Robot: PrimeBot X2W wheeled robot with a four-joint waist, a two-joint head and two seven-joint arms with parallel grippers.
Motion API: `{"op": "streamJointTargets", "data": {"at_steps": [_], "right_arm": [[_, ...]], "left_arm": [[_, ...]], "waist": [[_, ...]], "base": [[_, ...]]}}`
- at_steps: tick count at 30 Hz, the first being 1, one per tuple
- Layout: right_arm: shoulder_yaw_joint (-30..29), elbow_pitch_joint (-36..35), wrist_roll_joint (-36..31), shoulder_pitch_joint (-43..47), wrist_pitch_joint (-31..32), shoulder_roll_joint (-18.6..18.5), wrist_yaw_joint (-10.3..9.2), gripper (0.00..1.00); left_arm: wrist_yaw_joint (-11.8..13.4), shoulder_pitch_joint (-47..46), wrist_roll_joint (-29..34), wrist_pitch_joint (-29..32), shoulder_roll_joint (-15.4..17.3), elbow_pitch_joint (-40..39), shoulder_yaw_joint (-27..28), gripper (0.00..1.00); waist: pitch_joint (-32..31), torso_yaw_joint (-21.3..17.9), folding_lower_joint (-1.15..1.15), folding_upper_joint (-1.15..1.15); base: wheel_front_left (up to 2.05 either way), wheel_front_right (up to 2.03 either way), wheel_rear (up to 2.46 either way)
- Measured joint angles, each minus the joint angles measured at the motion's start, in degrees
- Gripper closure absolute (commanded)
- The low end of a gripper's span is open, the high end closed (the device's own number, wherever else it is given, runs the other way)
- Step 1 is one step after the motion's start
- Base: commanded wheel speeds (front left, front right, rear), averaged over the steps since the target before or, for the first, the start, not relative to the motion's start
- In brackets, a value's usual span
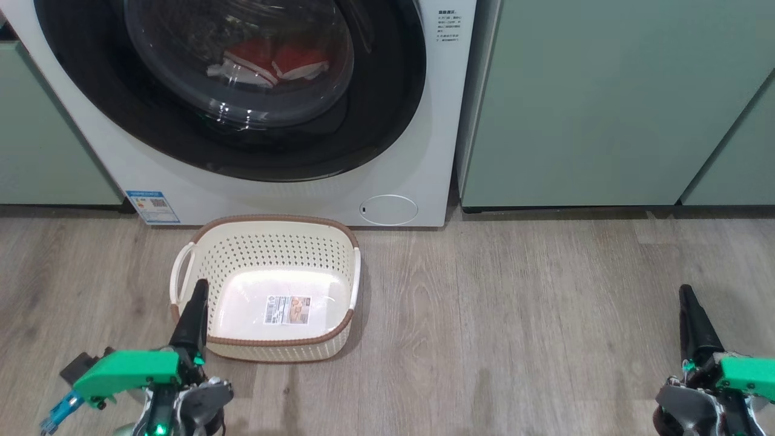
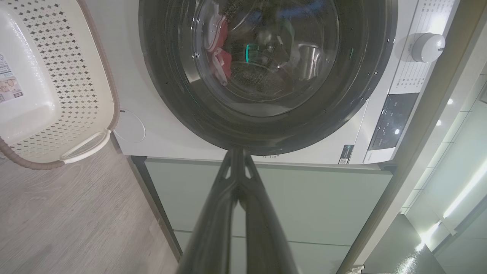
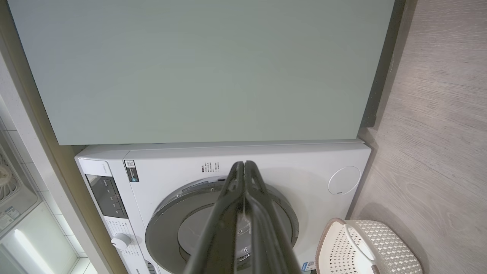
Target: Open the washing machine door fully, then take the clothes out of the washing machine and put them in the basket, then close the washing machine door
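Washing machine door (image 1: 242, 115) closed against the washing machine (image 1: 424, 151), its top cut off by the frame edge. Clothes (image 1: 266, 63) lie red and white behind the glass, dim, count unclear.

Left gripper (image 1: 200, 289): jaws clenched, holding nothing, tip overlapping the near-left rim of the basket (image 1: 272, 242). Basket stands on the floor (image 1: 514, 333) just before the machine.

Right gripper (image 1: 687, 293): jaws clenched, holding nothing, body cut off at the lower right corner.

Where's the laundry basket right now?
Head view, left of centre: the basket stands on the wood floor just in front of the washing machine, below its door, with the left gripper by its near left corner.
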Motion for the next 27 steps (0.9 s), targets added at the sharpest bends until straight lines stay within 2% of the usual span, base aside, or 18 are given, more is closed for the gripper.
{"op": "streamJointTargets", "data": {"at_steps": [27], "right_arm": [[0.0, 0.0, 0.0, 0.0, 0.0, 0.0, 0.0, 1.0]], "left_arm": [[0.0, 0.0, 0.0, 0.0, 0.0, 0.0, 0.0, 1.0]], "waist": [[0.0, 0.0, 0.0, 0.0]], "base": [[0.0, 0.0, 0.0]]}}
